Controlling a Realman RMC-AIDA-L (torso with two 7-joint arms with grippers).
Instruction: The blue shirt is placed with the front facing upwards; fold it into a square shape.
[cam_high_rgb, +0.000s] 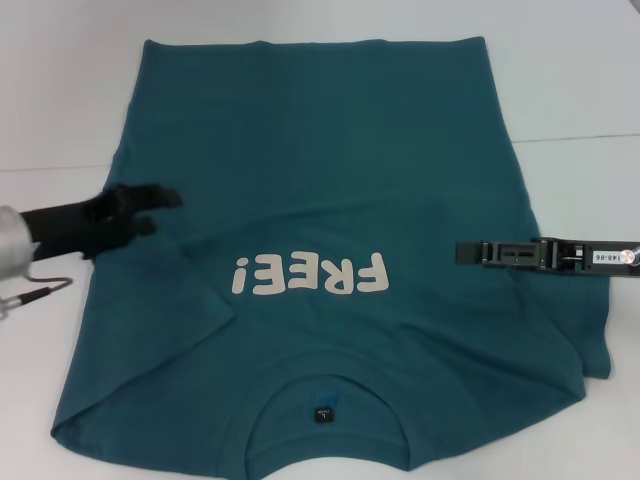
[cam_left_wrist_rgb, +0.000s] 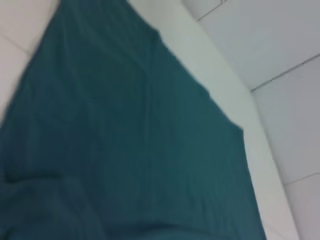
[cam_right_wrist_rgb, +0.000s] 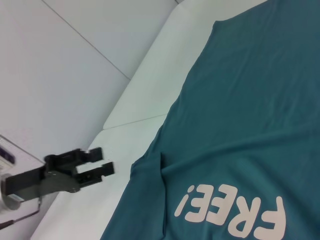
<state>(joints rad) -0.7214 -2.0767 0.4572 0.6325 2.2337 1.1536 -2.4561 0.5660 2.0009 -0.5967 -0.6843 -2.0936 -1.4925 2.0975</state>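
We find the blue shirt (cam_high_rgb: 330, 200) spread front-up on the white table (cam_high_rgb: 60, 90), collar nearest us and hem at the far edge. The cloth is a dark teal-blue, short-sleeved, with a round neck (cam_high_rgb: 325, 395) and a small dark label (cam_high_rgb: 323, 414) just inside the collar. A white "FREE!" print (cam_high_rgb: 308, 275) runs across the chest and reads upside down from the head view. The body lies mostly flat. On our left side the sleeve looks folded in over the body, leaving a diagonal crease that runs from near the left gripper toward the collar. On our right the sleeve (cam_high_rgb: 585, 345) sticks out only a little past the body. The hem corners sit square against the far side of the table.

The left gripper (cam_high_rgb: 163, 211) hangs over the shirt's left edge at about mid-body. Its two dark fingers (cam_high_rgb: 160, 195) stand apart with a clear gap, nothing between them; the right wrist view shows the same gripper (cam_right_wrist_rgb: 104, 161) parted, beside the shirt's edge (cam_right_wrist_rgb: 150, 150). It does not touch the cloth.

The right gripper (cam_high_rgb: 466, 252) reaches in from the right, level with the print, over the shirt's right side. We see it edge-on as a thin dark bar, so we cannot tell how its jaws stand.

The left wrist view shows only the teal cloth (cam_left_wrist_rgb: 125, 140) and table surface (cam_left_wrist_rgb: 260, 130).
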